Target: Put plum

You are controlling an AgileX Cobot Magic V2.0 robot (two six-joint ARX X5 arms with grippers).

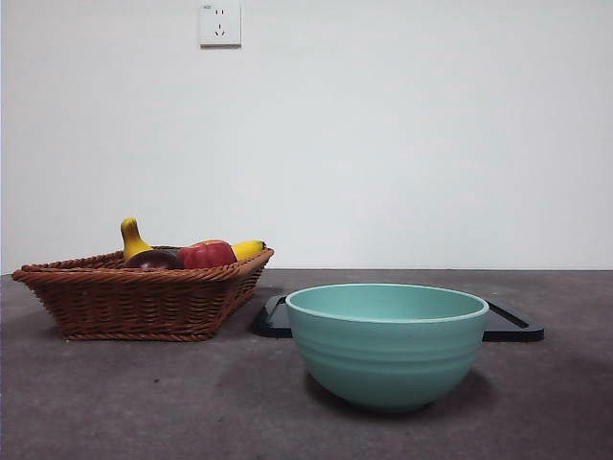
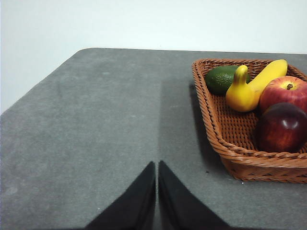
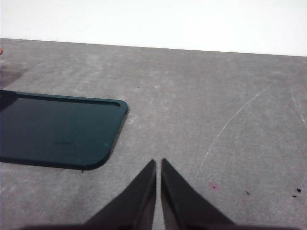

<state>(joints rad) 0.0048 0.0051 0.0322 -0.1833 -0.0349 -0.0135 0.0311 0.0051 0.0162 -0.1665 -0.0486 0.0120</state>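
- Wicker basket (image 1: 144, 302) sat at the left of the grey desk (image 1: 124, 402) in the front view, loaded with fruit.
- Plum (image 1: 153, 259) lay inside the basket, dark maroon and glossy, only its top showing over the front rim. In the left wrist view the plum (image 2: 281, 127) rested against the basket's rim (image 2: 249, 154), touching the red apple (image 2: 286, 91) beside it.
- Apple (image 1: 207, 254) was just right of the plum in the front view; a yellow banana (image 1: 247, 249) poked out behind it.
- Yellow gourd-shaped fruit (image 2: 242, 93) sat mid-basket, touching the banana (image 2: 268, 74). A green avocado (image 2: 221, 78) lay in the basket's far corner.
- Left hand (image 2: 157, 165) hung over bare desk, well apart from the basket, jaws pressed almost together, holding nothing.
- Dark flat tray (image 1: 512, 324) lay behind the bowl, its corner near the basket.
- Teal bowl (image 1: 387, 345) stood front and centre-right, nearest the camera. Its inside was not visible from that height.
- Right hand (image 3: 159, 163) hovered over bare desk just beside the tray's (image 3: 57, 129) rounded corner, jaws nearly touching, holding nothing.
- Wall socket (image 1: 219, 23) sat high on the white wall.
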